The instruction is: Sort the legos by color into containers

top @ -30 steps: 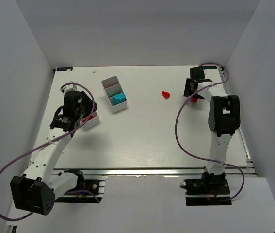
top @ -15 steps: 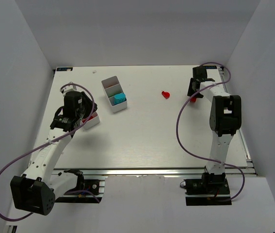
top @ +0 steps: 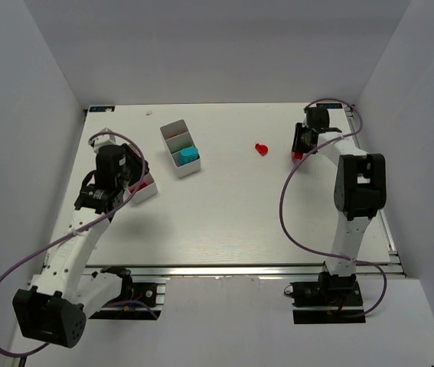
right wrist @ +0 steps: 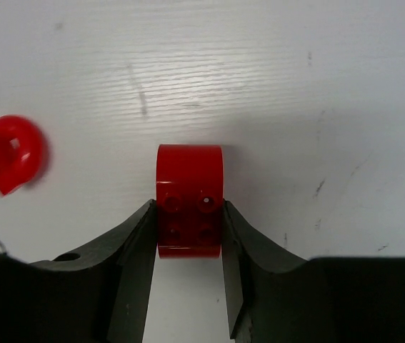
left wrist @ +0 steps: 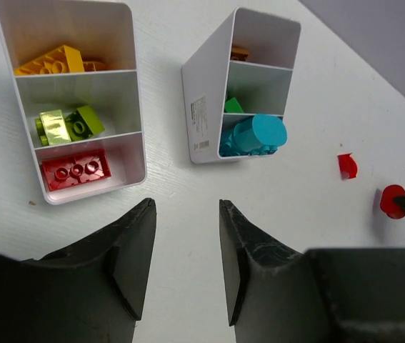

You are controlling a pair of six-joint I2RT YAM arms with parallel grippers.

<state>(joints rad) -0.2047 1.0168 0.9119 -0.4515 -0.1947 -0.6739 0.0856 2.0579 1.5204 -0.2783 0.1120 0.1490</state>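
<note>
My right gripper [right wrist: 188, 211] is shut on a red four-stud lego brick [right wrist: 188, 179], its pads pressing both sides; it is at the table's far right [top: 298, 147]. A second red lego [right wrist: 9, 153] lies loose to its left [top: 261, 148]. My left gripper [left wrist: 186, 209] hovers open over bare table, nothing between its fingers. Ahead of it stand two white containers. The left one [left wrist: 134, 166] holds a yellow lego [left wrist: 51, 61], lime and green legos [left wrist: 66, 125] and a red brick [left wrist: 76, 170]. The tilted one [left wrist: 202, 107] holds teal legos [left wrist: 253, 136], a green one and a brown one.
The white table [top: 232, 214] is walled in by grey panels on three sides. The left arm [top: 106, 183] partly covers the left container [top: 148, 188]. Purple cables loop beside both arms. An aluminium rail [top: 239, 269] runs along the near edge.
The right gripper has closed from wide open onto the red brick and shifted slightly left. The left arm has drawn back a little toward the near-left.
</note>
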